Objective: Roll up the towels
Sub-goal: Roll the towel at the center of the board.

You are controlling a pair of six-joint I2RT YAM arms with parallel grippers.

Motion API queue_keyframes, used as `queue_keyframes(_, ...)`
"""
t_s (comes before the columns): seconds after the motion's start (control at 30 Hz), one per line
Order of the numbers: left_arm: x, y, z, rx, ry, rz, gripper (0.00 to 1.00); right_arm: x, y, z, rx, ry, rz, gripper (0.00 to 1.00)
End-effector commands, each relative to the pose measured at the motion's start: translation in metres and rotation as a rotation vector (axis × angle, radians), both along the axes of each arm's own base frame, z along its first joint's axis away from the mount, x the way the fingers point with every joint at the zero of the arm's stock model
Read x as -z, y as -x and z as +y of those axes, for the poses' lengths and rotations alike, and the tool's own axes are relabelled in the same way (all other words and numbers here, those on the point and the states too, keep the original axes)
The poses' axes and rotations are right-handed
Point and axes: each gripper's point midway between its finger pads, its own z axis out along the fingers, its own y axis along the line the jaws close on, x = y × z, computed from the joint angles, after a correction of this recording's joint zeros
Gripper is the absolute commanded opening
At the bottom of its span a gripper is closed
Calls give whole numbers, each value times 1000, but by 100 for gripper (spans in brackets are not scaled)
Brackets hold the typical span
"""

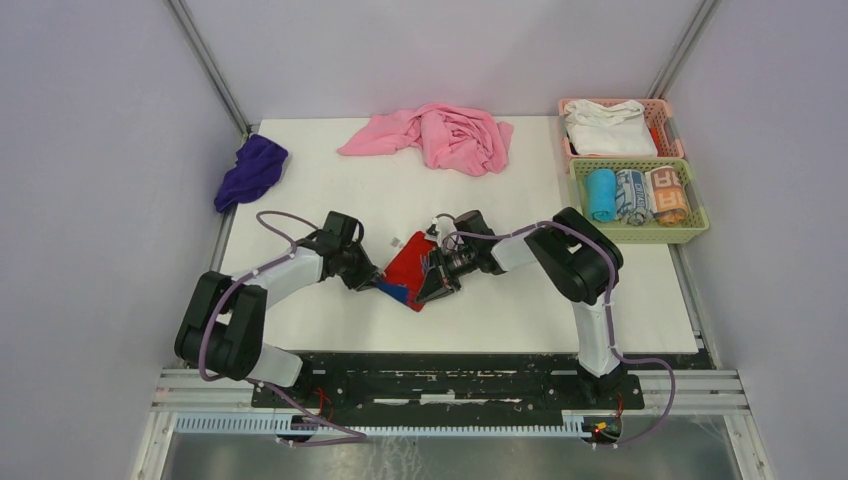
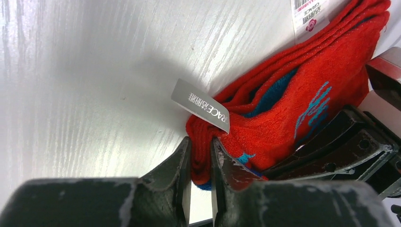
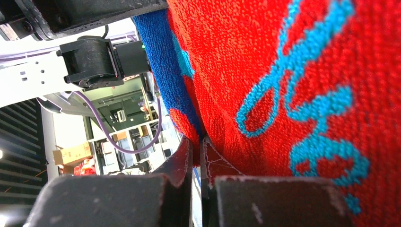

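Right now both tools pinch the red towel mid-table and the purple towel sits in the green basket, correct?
Not quite. The purple towel is not in the green basket; it lies bunched at the far left edge of the table, per the top external view. The rest stands: the left tool and right tool both pinch the red towel mid-table.

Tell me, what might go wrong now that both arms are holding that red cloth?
The left jaws pinch only a corner of the red towel, which could slip free when pulled. The right jaws grip it very close by, so the two might bump. Its loose grey tag could get rolled in awkwardly.
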Motion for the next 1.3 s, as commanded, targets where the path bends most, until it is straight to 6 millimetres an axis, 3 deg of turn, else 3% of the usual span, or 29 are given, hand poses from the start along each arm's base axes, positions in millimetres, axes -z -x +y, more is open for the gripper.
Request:
queue_keyframes(0.0, -5, -9, 24, 5, -111, -39, 30, 0, -2, -5, 6, 11, 37, 0)
queue_keyframes(0.2, -26, -27, 16, -51, -35, -160, 65, 18, -8, -12, 36, 40, 88, 0)
queue_keyframes(0.43, -45, -17, 16, -95, 104, -311, 81, 31, -13, -20, 64, 59, 125, 0)
queue_keyframes(0.8, -38, 12, -5, -66, 326, -386, 80, 40, -15, -24, 86, 69, 155, 0)
queue_keyframes(1.27, -15, -3, -20, -58, 326, -303, 60, 36, -16, -25, 86, 75, 143, 1)
